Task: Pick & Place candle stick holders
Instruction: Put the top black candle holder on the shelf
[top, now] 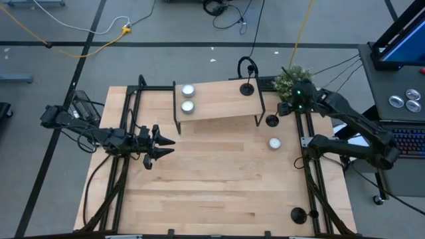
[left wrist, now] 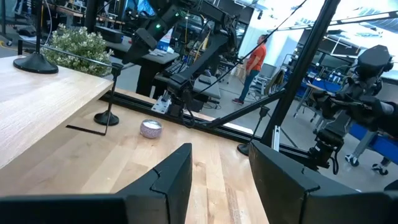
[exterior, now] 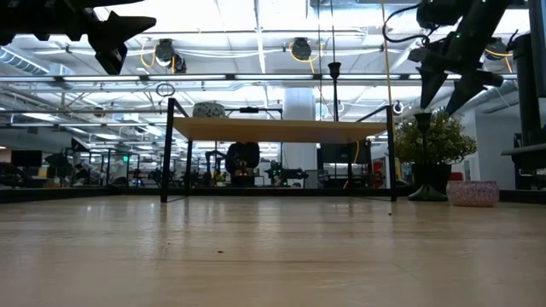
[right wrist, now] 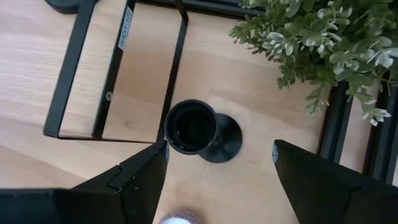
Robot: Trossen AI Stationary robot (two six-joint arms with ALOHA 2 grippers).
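Three matte-black candle stick holders show in the high view. One (top: 247,88) stands on the raised wooden shelf (top: 219,99). A second (top: 272,120) stands on the table by the shelf's right leg. The third (top: 298,214) stands near the front right corner. My right gripper (top: 283,110) hangs open above the second holder (right wrist: 200,130), pointing steeply down, with a finger on either side of it and clear of it. My left gripper (top: 163,143) hovers open and level over the table's left part, and nothing lies between its fingers (left wrist: 180,180).
Two silver-white tealights (top: 188,97) sit on the shelf's left end and one (top: 274,143) lies on the table near the second holder. A small green plant (top: 292,79) stands at the far right, close to my right gripper. The shelf's black legs (right wrist: 112,68) stand beside that holder.
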